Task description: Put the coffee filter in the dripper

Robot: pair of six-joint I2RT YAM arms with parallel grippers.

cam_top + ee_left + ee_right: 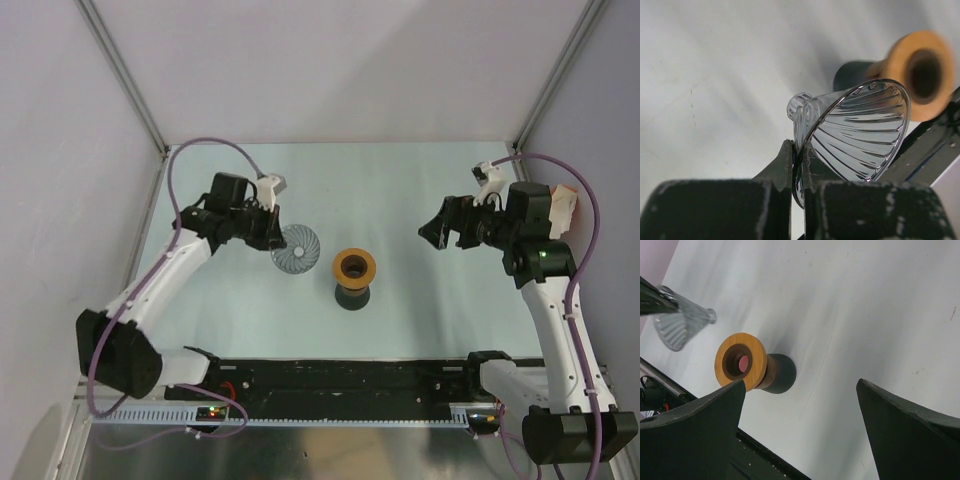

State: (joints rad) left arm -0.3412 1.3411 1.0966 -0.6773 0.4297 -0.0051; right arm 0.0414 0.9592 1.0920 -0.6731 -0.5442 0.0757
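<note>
Clamping dripper (865, 130) rim, left tool (799, 157)

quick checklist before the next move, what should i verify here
1. Dripper gripped: the left end effector is shut on its rim. Ok.
2. Right end effector free: open, nothing between its fingers. Ok.
3. Coffee filter located: it shows in the top view, behind the right arm. Ok.
4. Dripper empty: only bare ribs inside. Ok.
5. Wooden stand out of the way: it sits apart from the dripper, between the two arms. Ok.
</note>
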